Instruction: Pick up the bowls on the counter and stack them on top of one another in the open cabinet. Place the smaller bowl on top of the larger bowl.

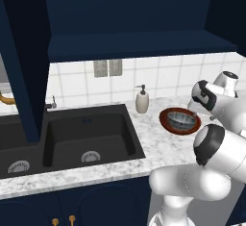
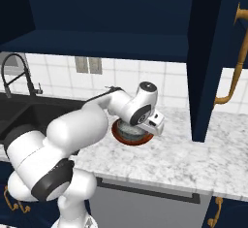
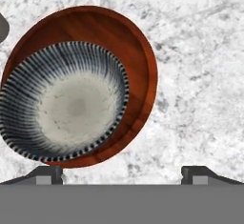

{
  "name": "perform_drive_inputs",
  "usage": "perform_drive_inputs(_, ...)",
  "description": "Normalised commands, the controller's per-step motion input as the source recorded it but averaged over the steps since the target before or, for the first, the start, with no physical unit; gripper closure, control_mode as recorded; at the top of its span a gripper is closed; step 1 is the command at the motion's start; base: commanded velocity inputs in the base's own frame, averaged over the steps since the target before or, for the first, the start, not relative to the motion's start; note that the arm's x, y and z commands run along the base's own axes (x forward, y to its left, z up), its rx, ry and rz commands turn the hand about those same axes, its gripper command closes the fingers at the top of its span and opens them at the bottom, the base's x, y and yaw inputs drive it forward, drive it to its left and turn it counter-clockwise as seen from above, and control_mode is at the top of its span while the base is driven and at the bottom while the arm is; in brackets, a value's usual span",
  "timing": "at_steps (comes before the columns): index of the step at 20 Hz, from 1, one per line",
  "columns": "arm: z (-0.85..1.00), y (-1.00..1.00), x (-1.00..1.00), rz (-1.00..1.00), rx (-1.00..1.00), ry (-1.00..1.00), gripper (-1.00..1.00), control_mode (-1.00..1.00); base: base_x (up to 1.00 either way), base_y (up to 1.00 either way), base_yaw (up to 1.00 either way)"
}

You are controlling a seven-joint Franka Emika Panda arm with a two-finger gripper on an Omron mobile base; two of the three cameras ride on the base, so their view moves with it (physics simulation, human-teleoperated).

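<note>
In the right base view the arm's wrist covers part of the grey bowl [image 2: 127, 129] and the red-brown bowl's [image 2: 127, 138] far rim at twelve o'clock. In the hand view, the hand's [image 3: 122, 173] fingertips [image 3: 47, 174] barely rise into the picture, spread wide apart.

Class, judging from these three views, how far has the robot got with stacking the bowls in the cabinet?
Done: the smaller bowl already sits inside the larger bowl, but on the counter. In hand: nothing; the end effector hovers open above the stack. Left: moving both bowls onto the open cabinet shelf.
</note>
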Motion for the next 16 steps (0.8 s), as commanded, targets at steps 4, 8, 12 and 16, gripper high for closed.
perform_drive_inputs(4, -0.28, -0.3, 0.16, 0.0, 0.0, 0.0, -1.0, -1.0, 0.0, 0.0, 0.0)
perform_drive_inputs(8, -0.27, -0.02, 0.01, 0.0, 0.0, 0.0, -1.0, -1.0, 0.0, 0.0, 0.0)
perform_drive_inputs(12, -0.24, 0.0, 0.16, 0.0, 0.0, 0.0, -1.0, -1.0, 0.0, 0.0, 0.0)
perform_drive_inputs(16, -0.27, 0.0, 0.18, 0.0, 0.0, 0.0, -1.0, -1.0, 0.0, 0.0, 0.0)
